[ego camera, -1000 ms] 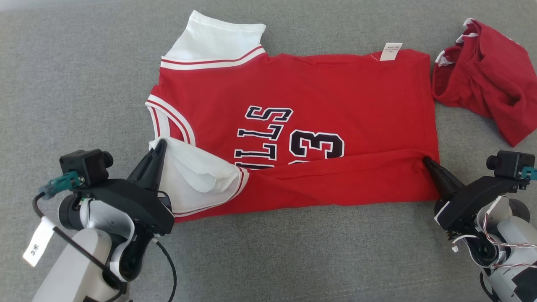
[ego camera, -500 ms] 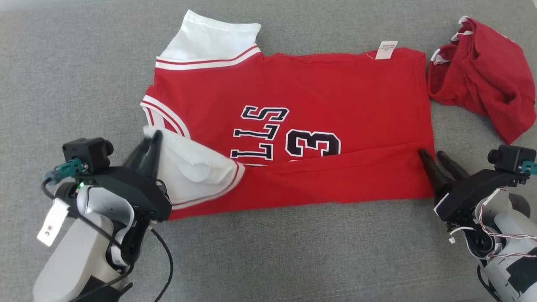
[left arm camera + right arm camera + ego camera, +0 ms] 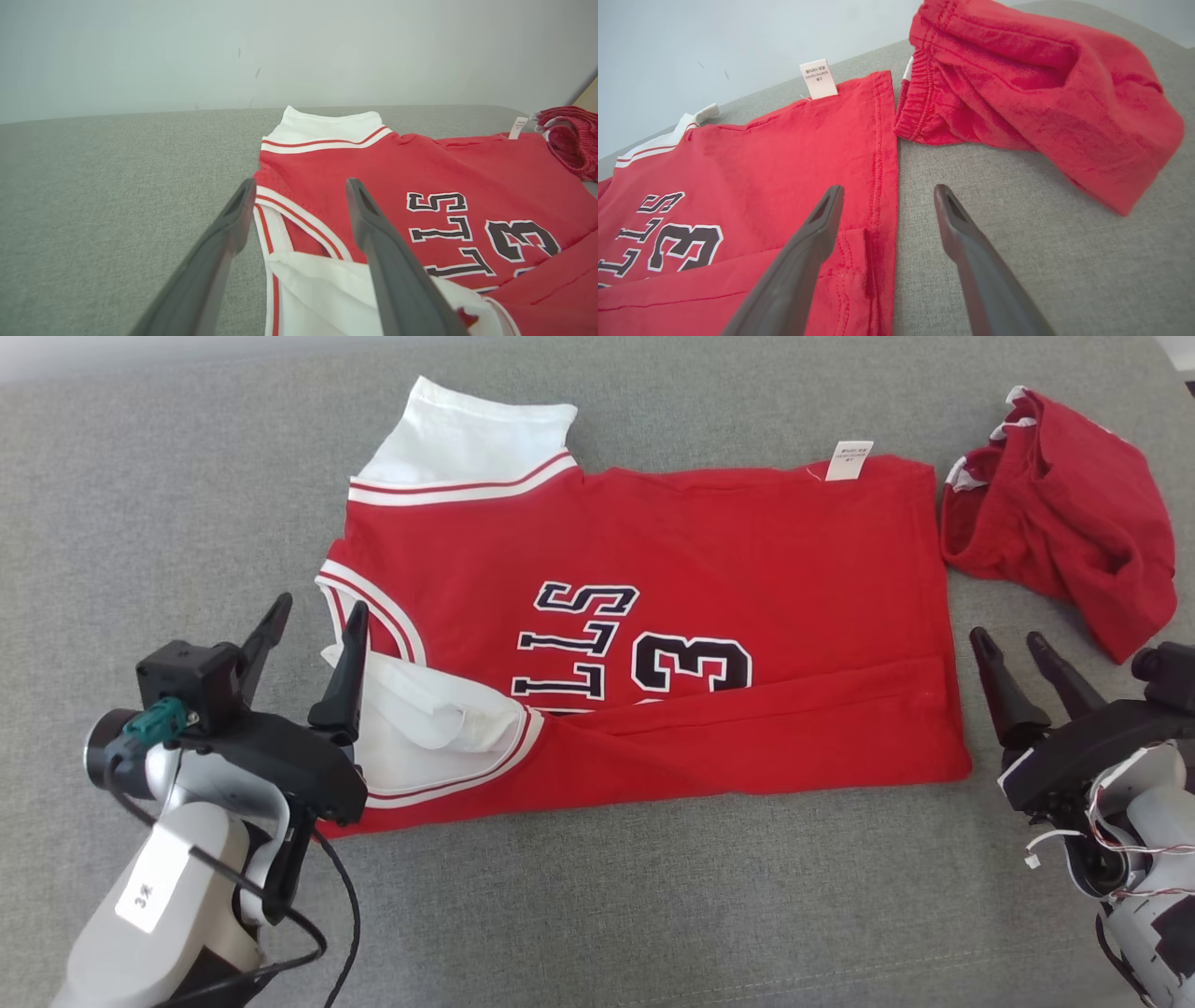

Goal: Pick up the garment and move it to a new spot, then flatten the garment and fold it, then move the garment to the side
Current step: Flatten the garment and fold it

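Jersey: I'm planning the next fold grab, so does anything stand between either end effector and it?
Nothing visible does. The left end effector, open, straddles the armhole edge of the jersey; the right end effector, open, is at its hem. The crumpled red garment lies farther off, beside the hem's far corner.

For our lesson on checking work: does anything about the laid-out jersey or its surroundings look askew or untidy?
Yes. On the red jersey, the folded near strip ends in a white flap that lies rumpled, not flat. A white label sticks out past its far edge. To its right, another red garment lies crumpled.
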{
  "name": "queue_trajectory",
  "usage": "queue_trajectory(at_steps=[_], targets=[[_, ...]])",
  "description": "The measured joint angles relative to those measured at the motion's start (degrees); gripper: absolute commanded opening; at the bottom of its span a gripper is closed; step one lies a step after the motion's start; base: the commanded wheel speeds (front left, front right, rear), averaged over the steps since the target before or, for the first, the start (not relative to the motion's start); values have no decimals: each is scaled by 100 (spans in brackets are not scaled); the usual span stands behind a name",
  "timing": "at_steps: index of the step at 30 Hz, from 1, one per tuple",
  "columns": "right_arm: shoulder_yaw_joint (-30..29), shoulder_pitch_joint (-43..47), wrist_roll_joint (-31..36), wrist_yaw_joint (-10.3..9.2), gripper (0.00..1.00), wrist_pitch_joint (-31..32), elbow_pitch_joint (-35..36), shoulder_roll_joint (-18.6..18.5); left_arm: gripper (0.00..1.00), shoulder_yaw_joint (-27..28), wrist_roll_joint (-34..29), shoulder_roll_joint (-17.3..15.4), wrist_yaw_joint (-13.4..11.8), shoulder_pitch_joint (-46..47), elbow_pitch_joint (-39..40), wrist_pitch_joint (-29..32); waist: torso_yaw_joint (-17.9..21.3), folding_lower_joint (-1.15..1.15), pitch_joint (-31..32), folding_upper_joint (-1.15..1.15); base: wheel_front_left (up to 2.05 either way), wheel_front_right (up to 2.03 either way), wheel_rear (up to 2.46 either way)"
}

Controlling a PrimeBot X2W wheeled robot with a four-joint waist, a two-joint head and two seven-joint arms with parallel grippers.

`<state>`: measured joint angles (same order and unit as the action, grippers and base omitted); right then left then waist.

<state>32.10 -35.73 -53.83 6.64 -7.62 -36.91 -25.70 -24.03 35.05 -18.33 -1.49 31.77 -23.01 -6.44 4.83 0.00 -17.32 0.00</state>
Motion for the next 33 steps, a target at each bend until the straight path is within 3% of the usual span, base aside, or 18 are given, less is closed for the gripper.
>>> queue_trajectory(at_steps=[7,14,26,33], targets=[[-129,331,99,-12,100,-561,227,-115,100,-66,-136,9,-64,-410,283,-494,-1,0,179,0,0,0,0],[-310,980,177,-135,100,-659,581,-58,100,-36,-105,79,-212,-1326,560,-636,-6,-1,423,-1,0,0,0],[-597,1982,-111,-278,100,-666,976,200,100,426,846,333,-253,-2576,759,-678,-97,-1,679,-1,0,0,0],[-634,2102,-108,-311,100,-666,1216,238,100,550,1567,612,-31,-2633,587,-360,-90,-1,683,-1,0,0,0]])
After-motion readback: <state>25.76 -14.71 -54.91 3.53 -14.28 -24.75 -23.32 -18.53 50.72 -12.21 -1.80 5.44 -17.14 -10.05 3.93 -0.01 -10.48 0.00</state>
